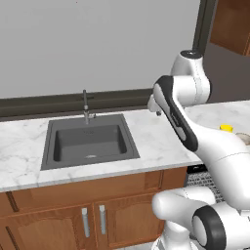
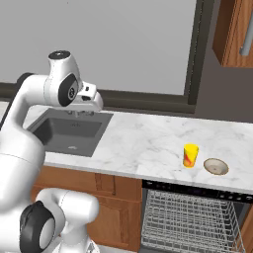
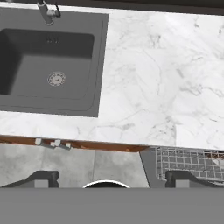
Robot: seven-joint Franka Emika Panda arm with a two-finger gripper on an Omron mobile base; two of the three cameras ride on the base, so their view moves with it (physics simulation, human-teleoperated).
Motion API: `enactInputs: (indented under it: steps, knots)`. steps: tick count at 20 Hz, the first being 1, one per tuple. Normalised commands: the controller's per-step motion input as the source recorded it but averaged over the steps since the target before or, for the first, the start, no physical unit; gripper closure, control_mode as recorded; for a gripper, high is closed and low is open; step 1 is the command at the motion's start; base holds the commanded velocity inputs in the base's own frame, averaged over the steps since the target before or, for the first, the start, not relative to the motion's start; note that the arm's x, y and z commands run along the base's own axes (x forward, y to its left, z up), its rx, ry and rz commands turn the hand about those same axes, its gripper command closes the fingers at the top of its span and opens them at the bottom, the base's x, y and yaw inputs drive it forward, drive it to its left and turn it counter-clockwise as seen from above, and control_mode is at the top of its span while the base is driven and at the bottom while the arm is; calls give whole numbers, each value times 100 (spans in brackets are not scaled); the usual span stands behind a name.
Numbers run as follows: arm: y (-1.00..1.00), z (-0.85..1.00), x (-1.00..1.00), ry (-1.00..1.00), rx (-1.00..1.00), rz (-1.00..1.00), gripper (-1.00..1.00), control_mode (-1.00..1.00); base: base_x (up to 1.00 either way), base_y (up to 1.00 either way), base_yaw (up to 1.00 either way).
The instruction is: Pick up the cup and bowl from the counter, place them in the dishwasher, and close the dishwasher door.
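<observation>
1. Above the desk [image 2: 148,143], just right of the sink [image 2: 69,131], the end effector [image 3: 109,177] hangs high and points straight down, its two dark fingertips [image 3: 41,178] spread wide apart with nothing between them.
2. Seen from the hand, bare white marble lies below, with the dark grey sink basin and its round drain [image 3: 56,78] off to one side.
3. Beside the basin's far edge stands a slim grey faucet [image 1: 86,108].
4. Farther right along the desk, well apart from the end effector, the yellow cup [image 2: 190,155] stands upright near the front edge.
5. Just right of the cup, close but not touching, sits the shallow tan bowl [image 2: 216,166], also upright.
6. Below those two, the dishwasher [image 2: 197,190] shows its black top strip, and its silver wire rack [image 2: 188,220] is pulled out in front.
7. Left of the dishwasher, under the sink, brown wooden cabinet doors [image 1: 78,222] carry two pale bar handles.
8. Behind the desk, a dark sill runs under a large pale window [image 2: 123,44].
</observation>
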Motion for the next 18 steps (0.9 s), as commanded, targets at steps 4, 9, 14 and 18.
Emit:
enactInputs:
  steps: [4,9,14,18]
  knots:
    - [-18,-8,0,0,-1,0,-100,-100,0,0,0]
    - [-22,-12,0,0,0,0,-100,-100,0,0,0]
    - [-21,-13,0,0,-1,0,-100,-100,0,0,0]
    - [-20,-21,0,0,0,0,-100,-100,0,0,0]
